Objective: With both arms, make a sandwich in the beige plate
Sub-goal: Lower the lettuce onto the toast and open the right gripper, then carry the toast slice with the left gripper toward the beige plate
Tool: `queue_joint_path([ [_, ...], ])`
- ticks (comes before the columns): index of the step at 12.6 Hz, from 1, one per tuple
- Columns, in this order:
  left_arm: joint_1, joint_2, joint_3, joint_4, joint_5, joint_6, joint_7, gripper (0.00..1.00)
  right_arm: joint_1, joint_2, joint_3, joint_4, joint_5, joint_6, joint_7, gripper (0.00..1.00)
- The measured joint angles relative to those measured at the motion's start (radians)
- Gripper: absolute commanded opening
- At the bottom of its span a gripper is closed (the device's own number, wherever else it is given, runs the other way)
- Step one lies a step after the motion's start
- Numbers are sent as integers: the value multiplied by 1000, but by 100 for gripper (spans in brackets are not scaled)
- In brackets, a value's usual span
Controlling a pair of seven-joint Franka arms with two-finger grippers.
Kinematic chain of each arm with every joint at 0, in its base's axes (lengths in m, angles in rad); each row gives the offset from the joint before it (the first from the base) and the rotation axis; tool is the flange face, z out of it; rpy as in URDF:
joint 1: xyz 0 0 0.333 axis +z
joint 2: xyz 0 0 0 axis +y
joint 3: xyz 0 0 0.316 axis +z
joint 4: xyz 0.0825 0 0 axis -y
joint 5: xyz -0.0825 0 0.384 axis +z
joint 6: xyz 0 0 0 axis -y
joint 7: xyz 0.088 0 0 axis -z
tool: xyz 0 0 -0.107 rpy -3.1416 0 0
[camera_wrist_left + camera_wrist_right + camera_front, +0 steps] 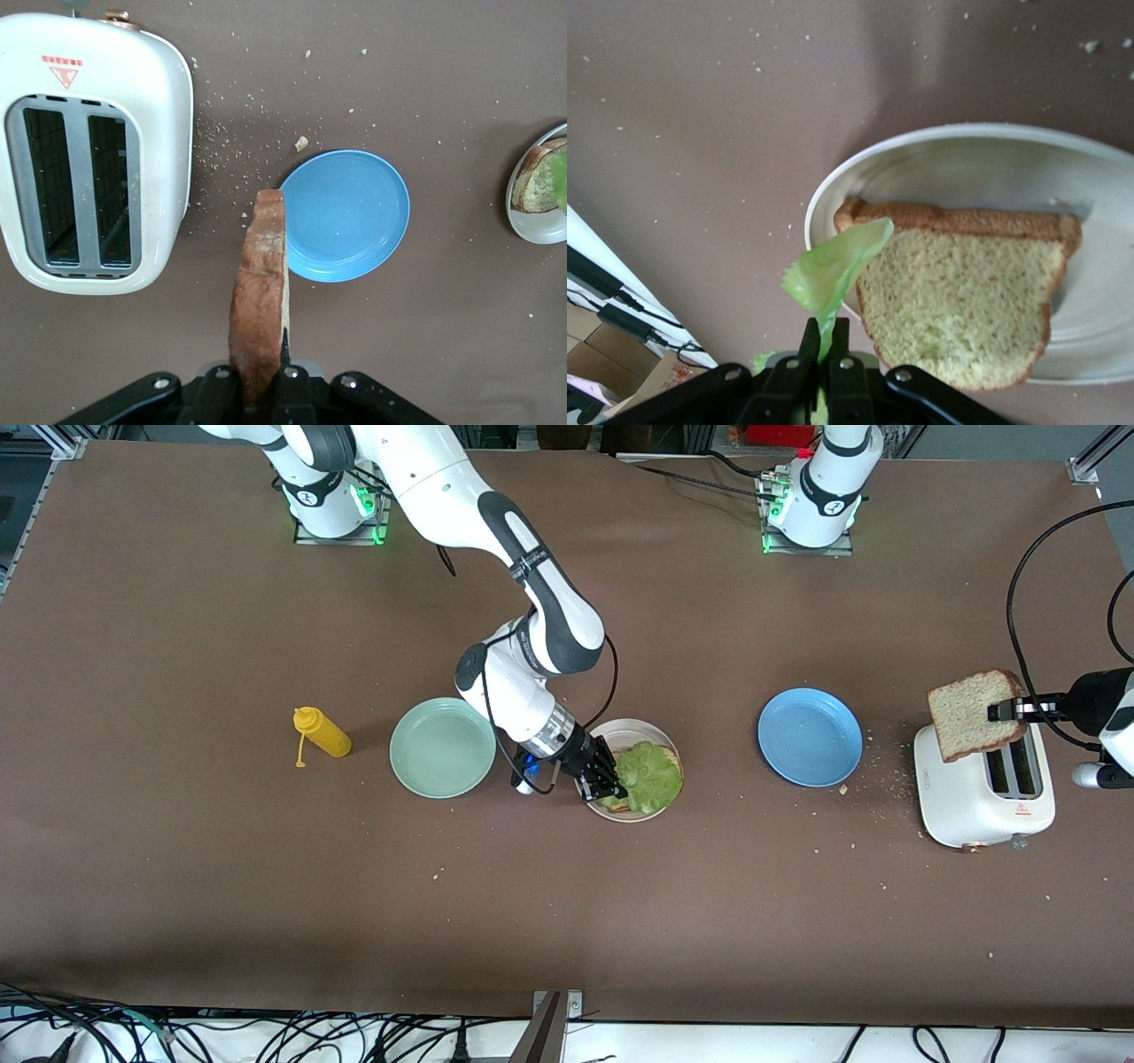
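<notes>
Both grippers are clamped shut on food. Right gripper (605, 786) pinches the lettuce leaf (651, 777) by its edge over the bread slice (966, 297) already in the beige plate (620, 732). Lettuce looks light, floppy and tearable, so hold near the rim. Left gripper (997, 711) holds the toast slice (973, 710) edge-on above the toaster (983, 797); stiff and crumbly, so a light squeeze. Only the right wrist view shows the bottom slice clearly; the front view hides most of it under lettuce.
</notes>
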Motion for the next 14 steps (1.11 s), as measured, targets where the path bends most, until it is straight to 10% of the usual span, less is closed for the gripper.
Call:
queue_joint_path([
  [6,-3,20,-44,-1,-1,-1,0,0,-1,57,1,58,2,9,26,0],
  [7,-7,30,-50,-2,-15,-2,0,0,-1,58,2,58,2,9,26,38],
  [10,-18,85,-51,-4,-236,-2,-22,0,1,62,5,58,1,10,26,80],
  [14,-25,201,-54,-5,-545,1,-20,0,11,62,5,65,-7,33,25,86],
])
